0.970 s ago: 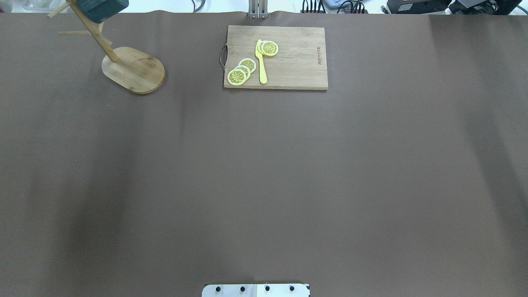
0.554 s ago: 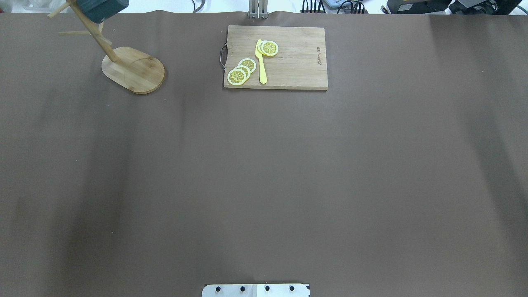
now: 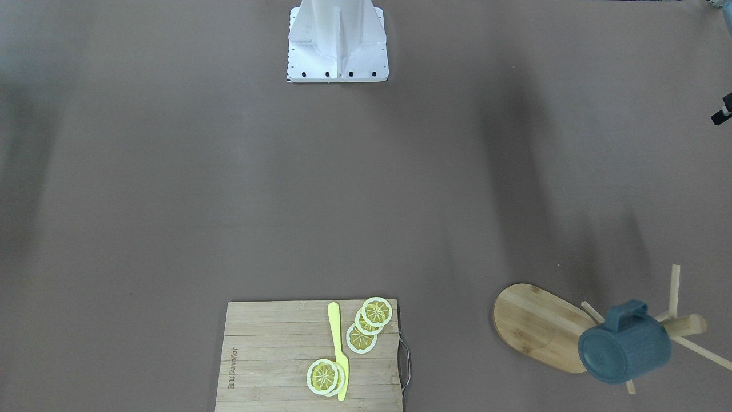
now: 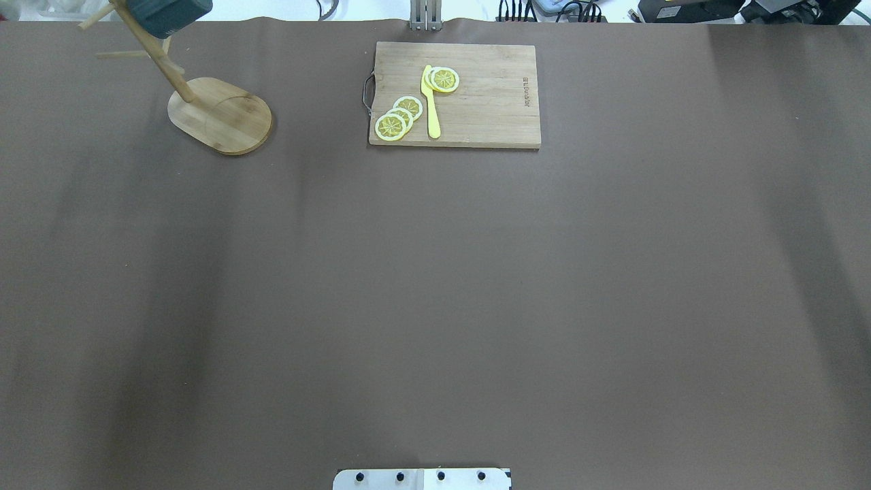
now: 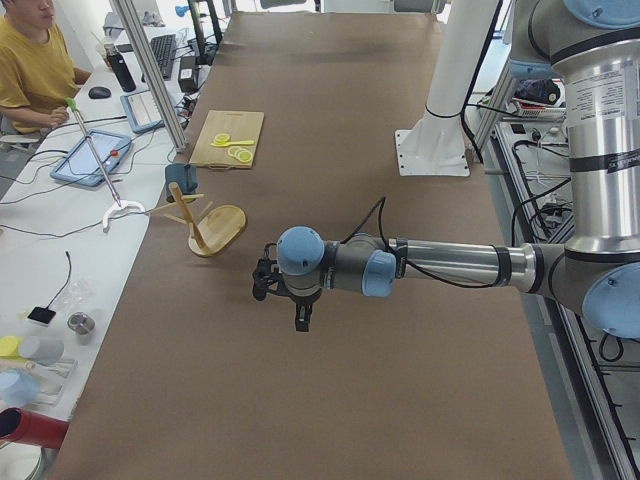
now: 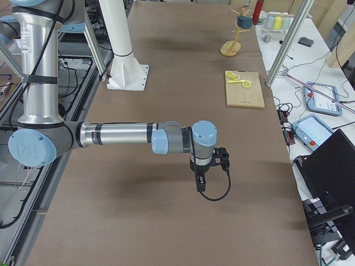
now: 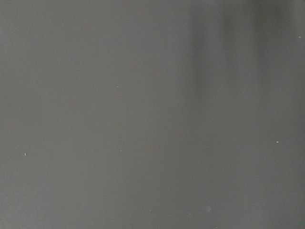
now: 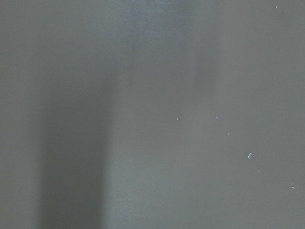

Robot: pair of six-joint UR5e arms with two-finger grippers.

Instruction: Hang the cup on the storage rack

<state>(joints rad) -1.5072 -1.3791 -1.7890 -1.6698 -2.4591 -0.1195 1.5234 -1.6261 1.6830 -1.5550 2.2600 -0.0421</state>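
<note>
While I've got the front-facing cam up: the cup (image 3: 623, 343) hangs on the storage rack (image 3: 537, 323), high up by the post's top among the pegs, its bottom turned toward the lens, clear off the table (image 3: 229, 200). Well off to the side sits a cutting board (image 3: 274, 355) with lemon slices (image 3: 377, 312) and a yellow knife (image 3: 337, 349) on it. Overhead shows the same layout, with the rack at the far left corner, the cup half cut off by the picture's edge, and no arms in sight. From the left-end cam, the left gripper (image 5: 300, 318) points down over bare table, well apart from the rack; I can't tell from this angle if the claw is wide or narrow. From the right-end cam, the right gripper (image 6: 201, 183) also points down over bare table, far from the board and rack, and I can't tell its state either. Both wrist cams give me nothing but plain brown tabletop, with no fingers showing.
</note>
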